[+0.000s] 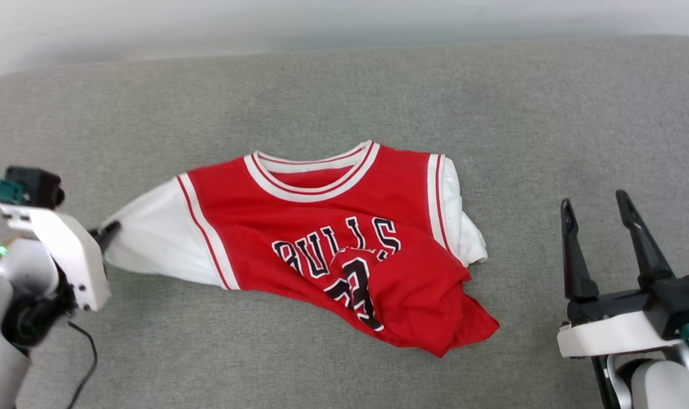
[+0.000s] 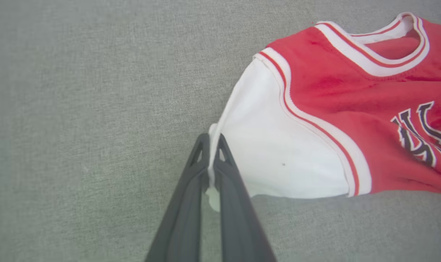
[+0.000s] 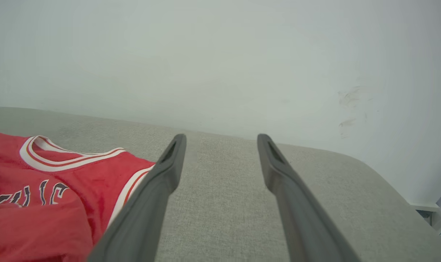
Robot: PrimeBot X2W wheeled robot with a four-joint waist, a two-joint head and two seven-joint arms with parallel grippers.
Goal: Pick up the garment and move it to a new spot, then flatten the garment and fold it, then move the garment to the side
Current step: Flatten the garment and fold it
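1. My left gripper [image 2: 211,141] is clamped on the garment [image 1: 344,238]. Both dark fingers press together on the outer edge of the white sleeve on my left [image 2: 278,145], and a sliver of white cloth shows between them.
2. My right gripper [image 1: 594,201] has its two fingers wide apart and holds nothing. It hangs over the grey cushion [image 1: 344,91], to the right of the garment and clear of it.
3. The garment lies front up in the middle of the cushion, with its collar toward the pale wall [image 3: 220,54]. The pinched sleeve is drawn out to a point toward my left.
4. Hard to make out:
   - The lower half is rumpled, and a red fold covers part of the number [image 1: 353,292].
   - The BULLS lettering [image 1: 335,247] is creased.
   - In the head view, my white wrist housing hides most of my left fingers.
5. Count:
   - One garment.
   - Two white sleeves; the sleeve on my right [image 1: 463,221] is crumpled against the side.
   - Two grippers.
   - One thin black cable [image 1: 86,352] beside my left arm.
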